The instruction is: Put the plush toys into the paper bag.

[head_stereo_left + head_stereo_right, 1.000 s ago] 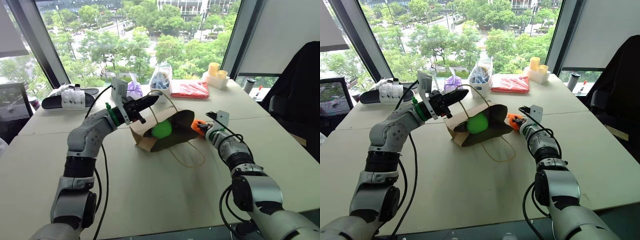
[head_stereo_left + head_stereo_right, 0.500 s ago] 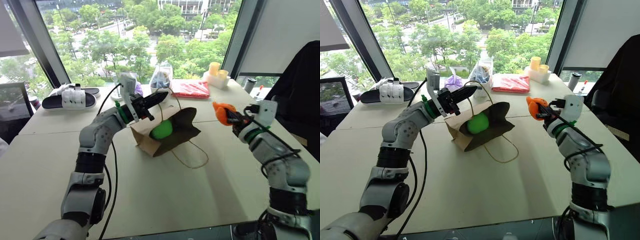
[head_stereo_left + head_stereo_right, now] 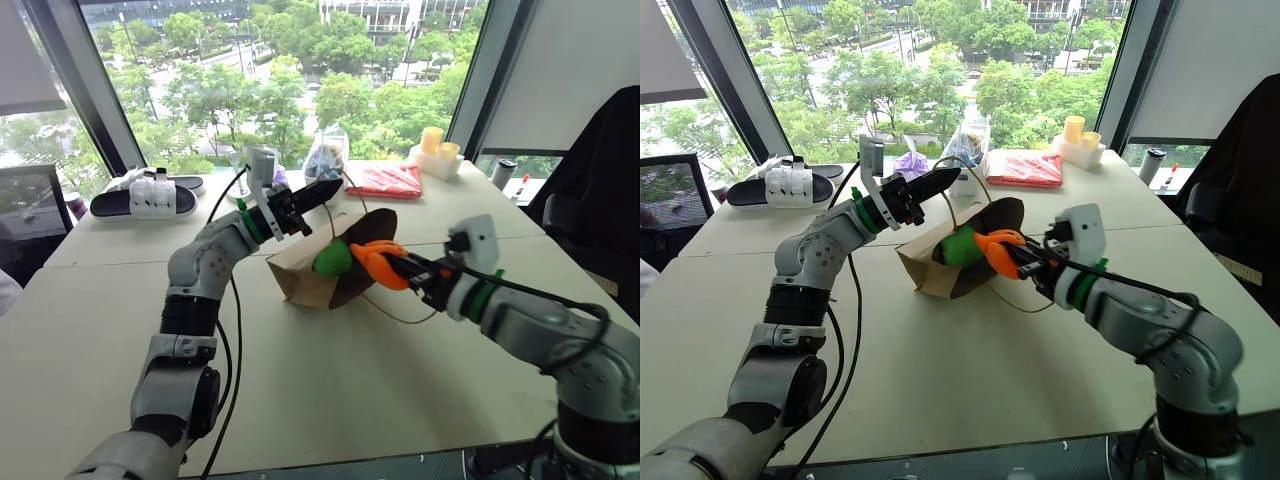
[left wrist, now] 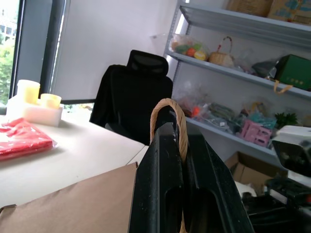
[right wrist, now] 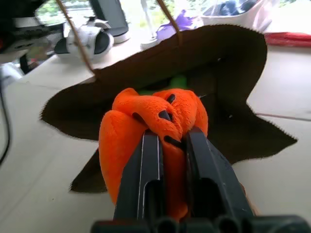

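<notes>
The brown paper bag (image 3: 300, 283) lies on its side on the table, its dark mouth (image 5: 228, 73) facing my right arm. My left gripper (image 3: 325, 190) is shut on a cord handle (image 4: 167, 104) and holds the upper edge of the mouth up. A green plush toy (image 3: 332, 258) sits inside the opening. My right gripper (image 3: 392, 265) is shut on the orange plush toy (image 3: 372, 260), which hangs right in front of the mouth, next to the green one. In the right wrist view the orange toy (image 5: 150, 121) bulges around my fingers (image 5: 150, 160).
A second cord handle (image 3: 400, 318) loops onto the table under my right wrist. Along the far edge lie a black and white sandal (image 3: 140, 197), a purple pouch (image 3: 908, 163), a clear bag in a white container (image 3: 325, 160), a red packet (image 3: 382, 180) and yellow cups (image 3: 432, 145). A black chair (image 3: 600, 170) stands at right.
My right gripper has swung left and toward me with the orange toy, from out at the right to the bag's mouth. The left gripper still grips the handle, shifted slightly right.
</notes>
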`<state>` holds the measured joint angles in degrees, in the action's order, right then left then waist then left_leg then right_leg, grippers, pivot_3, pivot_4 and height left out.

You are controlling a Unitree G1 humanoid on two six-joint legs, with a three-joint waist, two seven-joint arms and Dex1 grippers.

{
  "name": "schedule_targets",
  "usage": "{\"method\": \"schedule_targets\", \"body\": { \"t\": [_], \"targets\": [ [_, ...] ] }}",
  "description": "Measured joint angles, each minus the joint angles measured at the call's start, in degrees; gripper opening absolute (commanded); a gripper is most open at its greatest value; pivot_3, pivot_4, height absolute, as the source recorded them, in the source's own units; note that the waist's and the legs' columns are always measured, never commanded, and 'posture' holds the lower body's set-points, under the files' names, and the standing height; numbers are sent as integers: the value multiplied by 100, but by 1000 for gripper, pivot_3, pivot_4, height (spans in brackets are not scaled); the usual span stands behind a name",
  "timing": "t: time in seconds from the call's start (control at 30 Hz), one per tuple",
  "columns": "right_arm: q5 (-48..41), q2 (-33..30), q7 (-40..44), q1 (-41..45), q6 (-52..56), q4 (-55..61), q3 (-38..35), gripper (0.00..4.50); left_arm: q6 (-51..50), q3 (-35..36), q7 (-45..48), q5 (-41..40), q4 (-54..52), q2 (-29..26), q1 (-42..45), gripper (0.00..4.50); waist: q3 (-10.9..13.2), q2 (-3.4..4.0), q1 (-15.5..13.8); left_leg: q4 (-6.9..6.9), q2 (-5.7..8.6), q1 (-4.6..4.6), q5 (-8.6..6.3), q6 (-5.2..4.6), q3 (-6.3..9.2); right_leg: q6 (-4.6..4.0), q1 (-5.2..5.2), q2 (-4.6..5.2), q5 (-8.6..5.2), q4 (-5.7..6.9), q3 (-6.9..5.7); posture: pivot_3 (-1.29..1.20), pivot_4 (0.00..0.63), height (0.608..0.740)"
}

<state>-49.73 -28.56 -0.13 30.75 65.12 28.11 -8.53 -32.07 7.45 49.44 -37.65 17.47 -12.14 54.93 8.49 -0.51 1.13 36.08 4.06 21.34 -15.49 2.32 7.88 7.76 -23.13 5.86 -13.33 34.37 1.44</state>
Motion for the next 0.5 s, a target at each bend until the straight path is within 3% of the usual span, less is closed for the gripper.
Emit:
{"method": "schedule_targets", "body": {
  "t": [0.03,0.2,0.33,0.5],
  "targets": [
    [371,41,-26,221,-144,-319,352,1,-13,-3,8,-17,-36,40,-4,0,0,0,-6,1,-1,0,0,0,2,0,-1,-1,0,1,-1,0,150,740],
    [1510,17,267,470,-753,-1077,1283,2450,-23,31,-48,-36,-153,24,-17,0,0,-1,-46,-4,5,11,14,27,10,1,-8,2,0,-2,-4,0,150,740],
    [1921,-5,698,518,-1105,-1199,1423,4474,-26,38,-181,-37,-155,28,-21,0,0,-1,-27,-10,5,11,14,26,9,3,-9,3,1,-7,-4,0,150,740],
    [1882,6,1050,333,-1161,-776,1174,4474,-25,119,-325,-62,-150,38,-21,0,0,-1,-34,-9,3,10,14,26,11,3,-9,2,1,-6,-5,0,150,740]
  ]
}}
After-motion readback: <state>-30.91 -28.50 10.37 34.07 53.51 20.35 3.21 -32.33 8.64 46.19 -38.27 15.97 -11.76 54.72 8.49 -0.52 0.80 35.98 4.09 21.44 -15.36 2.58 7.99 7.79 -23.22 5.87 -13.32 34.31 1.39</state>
